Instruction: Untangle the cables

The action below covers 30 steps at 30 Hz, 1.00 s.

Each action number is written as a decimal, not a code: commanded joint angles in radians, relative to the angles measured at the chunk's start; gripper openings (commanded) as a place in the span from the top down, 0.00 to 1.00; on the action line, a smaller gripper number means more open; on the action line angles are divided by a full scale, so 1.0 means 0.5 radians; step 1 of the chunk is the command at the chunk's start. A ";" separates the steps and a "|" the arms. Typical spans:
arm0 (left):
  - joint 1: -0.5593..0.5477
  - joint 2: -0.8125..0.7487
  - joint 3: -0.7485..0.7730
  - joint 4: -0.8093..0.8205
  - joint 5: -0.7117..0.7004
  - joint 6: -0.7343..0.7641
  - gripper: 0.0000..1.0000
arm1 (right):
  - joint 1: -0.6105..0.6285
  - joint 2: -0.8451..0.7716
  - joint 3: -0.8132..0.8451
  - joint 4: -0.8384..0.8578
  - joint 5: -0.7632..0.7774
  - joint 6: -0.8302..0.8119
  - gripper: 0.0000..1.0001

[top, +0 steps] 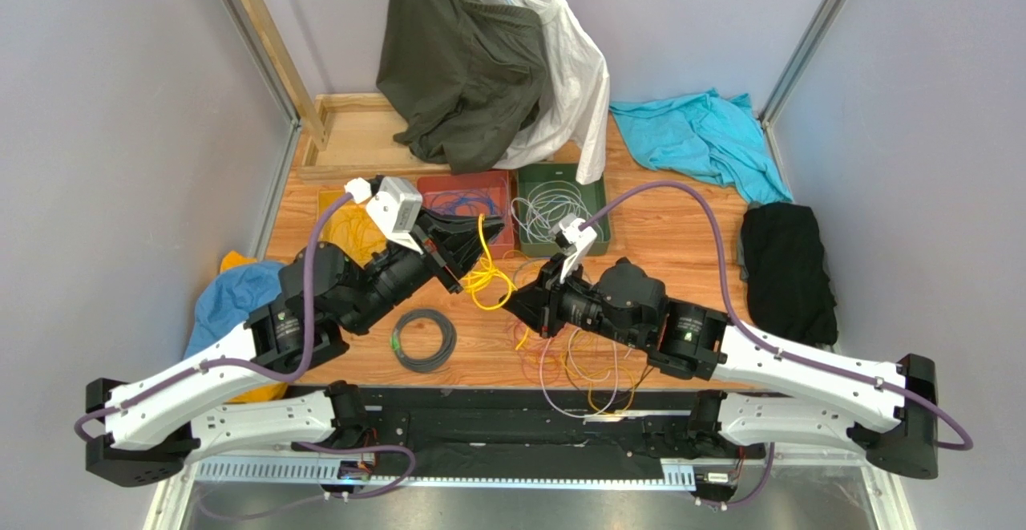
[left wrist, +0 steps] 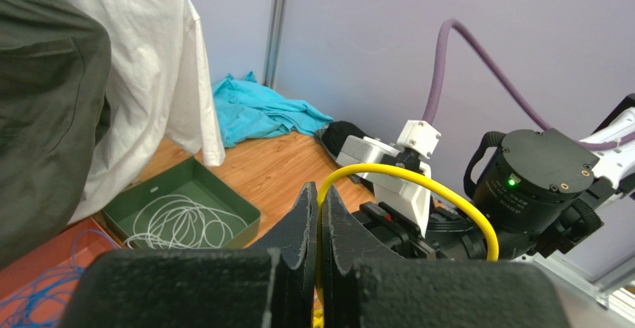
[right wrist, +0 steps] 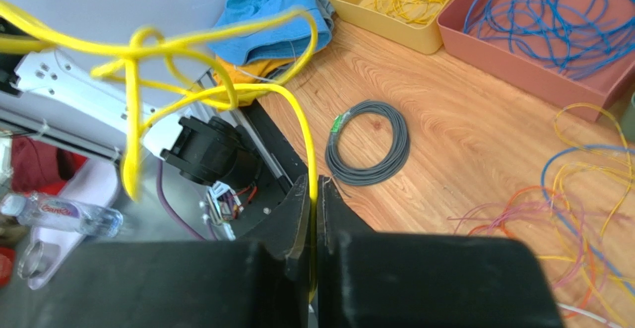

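A yellow cable (top: 487,268) hangs knotted between my two grippers above the table. My left gripper (left wrist: 320,195) is shut on one stretch of this yellow cable (left wrist: 428,185), which arcs out to the right of its fingers. A lower stretch is pinched by my right gripper (right wrist: 314,188), also shut; above it the yellow cable (right wrist: 141,60) loops into a loose knot. In the top view the left gripper (top: 470,256) and right gripper (top: 520,299) are close together. More thin cables (top: 588,368), orange, purple, white and yellow, lie tangled on the wood under the right arm.
A coiled grey cable (top: 424,340) lies near the front edge. At the back stand a yellow tray (top: 332,208), a red tray (top: 496,181) with blue wire, and a green tray (top: 599,237) with white wire. Clothes hang behind; cloths lie left and right.
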State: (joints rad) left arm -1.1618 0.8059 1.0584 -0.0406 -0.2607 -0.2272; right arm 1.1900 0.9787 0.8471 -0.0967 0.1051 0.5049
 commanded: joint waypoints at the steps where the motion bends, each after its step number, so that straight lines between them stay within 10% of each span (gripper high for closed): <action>1: 0.004 -0.062 0.040 -0.020 -0.186 0.003 1.00 | 0.007 -0.165 -0.056 -0.021 0.179 0.036 1.00; 6: 0.007 -0.227 0.175 -0.201 -0.806 0.104 1.00 | -0.039 -0.634 -0.499 -0.358 0.862 0.226 1.00; 16: 0.013 -0.406 0.598 -0.091 -1.144 0.546 1.00 | -0.211 -1.212 -1.332 -0.460 0.873 0.825 1.00; 30: 0.010 -0.265 0.586 -0.538 -1.025 0.393 1.00 | -0.211 -1.099 -0.867 -0.408 0.671 0.292 1.00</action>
State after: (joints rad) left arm -1.1580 0.6155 1.3926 -0.1818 -0.8165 0.0277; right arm 1.0851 0.3431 0.2386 -0.3702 0.4770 0.7792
